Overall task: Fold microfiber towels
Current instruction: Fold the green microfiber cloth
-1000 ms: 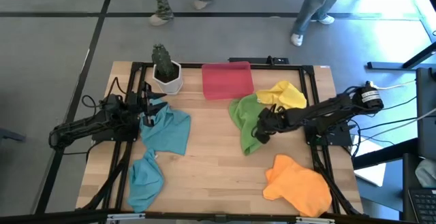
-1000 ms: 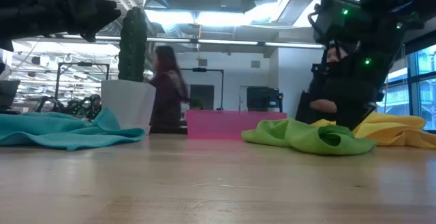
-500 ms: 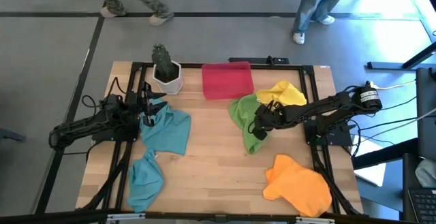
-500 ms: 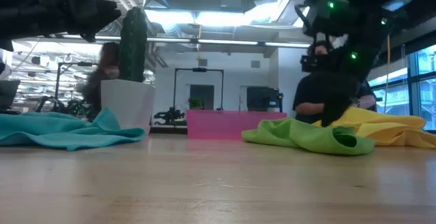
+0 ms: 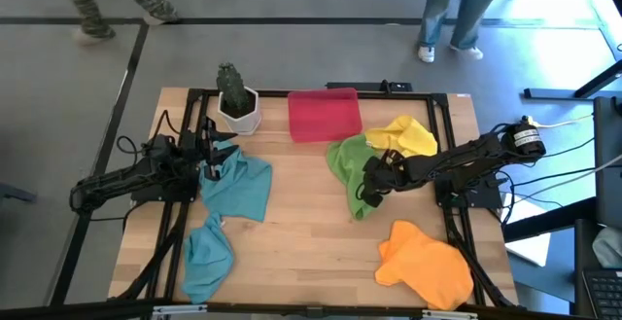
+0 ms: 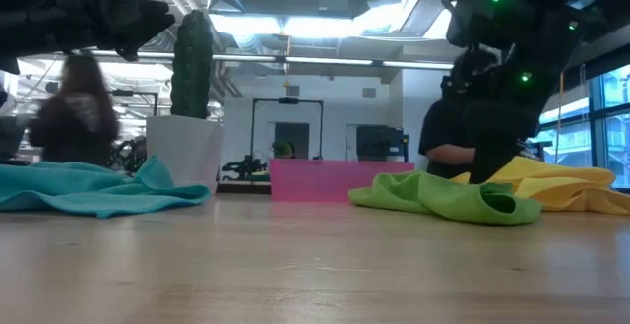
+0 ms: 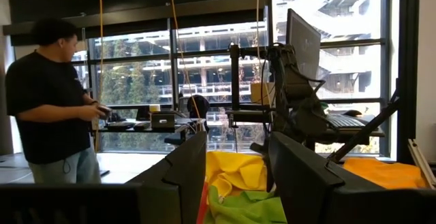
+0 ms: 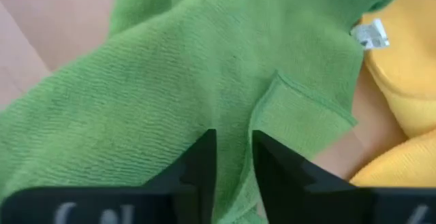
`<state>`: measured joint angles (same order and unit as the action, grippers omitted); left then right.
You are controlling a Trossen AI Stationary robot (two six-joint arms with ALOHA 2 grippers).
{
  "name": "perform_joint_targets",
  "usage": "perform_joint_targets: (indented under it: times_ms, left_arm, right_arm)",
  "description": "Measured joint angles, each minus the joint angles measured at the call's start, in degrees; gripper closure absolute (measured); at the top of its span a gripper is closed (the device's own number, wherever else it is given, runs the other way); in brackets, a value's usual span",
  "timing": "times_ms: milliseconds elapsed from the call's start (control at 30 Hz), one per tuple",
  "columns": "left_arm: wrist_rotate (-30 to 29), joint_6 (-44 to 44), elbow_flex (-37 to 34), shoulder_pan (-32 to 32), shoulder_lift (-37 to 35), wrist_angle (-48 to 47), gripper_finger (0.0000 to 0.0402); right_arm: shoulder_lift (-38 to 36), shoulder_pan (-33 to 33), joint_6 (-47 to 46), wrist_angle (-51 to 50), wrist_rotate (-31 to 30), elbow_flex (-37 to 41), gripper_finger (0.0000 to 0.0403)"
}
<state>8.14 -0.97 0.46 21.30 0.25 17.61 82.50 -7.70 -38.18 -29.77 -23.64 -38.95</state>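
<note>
A lime green towel (image 5: 348,169) lies crumpled on the table right of centre, its far edge beside a yellow towel (image 5: 403,135). My right gripper (image 5: 372,186) slants down over the green towel's right part. Its fingers stand a narrow gap apart (image 8: 234,149) above a hemmed corner flap (image 8: 300,108). An orange towel (image 5: 428,262) lies near the front right. Two teal towels (image 5: 238,184) (image 5: 206,257) lie at the left. My left gripper (image 5: 209,150) waits open (image 7: 237,176) above the far teal towel, holding nothing. My right gripper slants down from the table's right side, and its fingertips (image 8: 204,142) stand right at the green towel's surface beside the hemmed flap. I cannot tell whether they touch the cloth. The towel lies slack on the table, no part lifted.
A red tray (image 5: 324,114) sits at the far edge, with a potted cactus (image 5: 236,101) to its left. Bare wood (image 5: 301,242) lies between the teal and orange towels. People walk on the floor beyond the table's far edge.
My right gripper has kept over the lime green towel and rolled its wrist a little. The towel's top folds beneath it have shifted slightly, and the towel stays on the table. A person has walked leftward beyond the far edge.
</note>
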Motion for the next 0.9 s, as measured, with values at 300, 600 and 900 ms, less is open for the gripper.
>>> perform_joint_targets:
  times_ms: [300,600,900]
  left_arm:
    - [0.00,0.01,0.00,-0.01,-0.01,0.00,0.0250]
    - [0.00,0.02,0.00,-0.02,-0.01,0.00,0.0250]
    - [0.00,0.02,0.01,0.00,0.00,0.00,0.0250]
  right_arm:
    - [0.88,0.00,-0.54,-0.51,0.20,0.28,0.0234]
    - [6.53,2.53,1.85,-2.64,-0.11,0.10,0.0279]
    - [4.68,3.96,2.76,-6.83,-1.52,-2.90,0.0393]
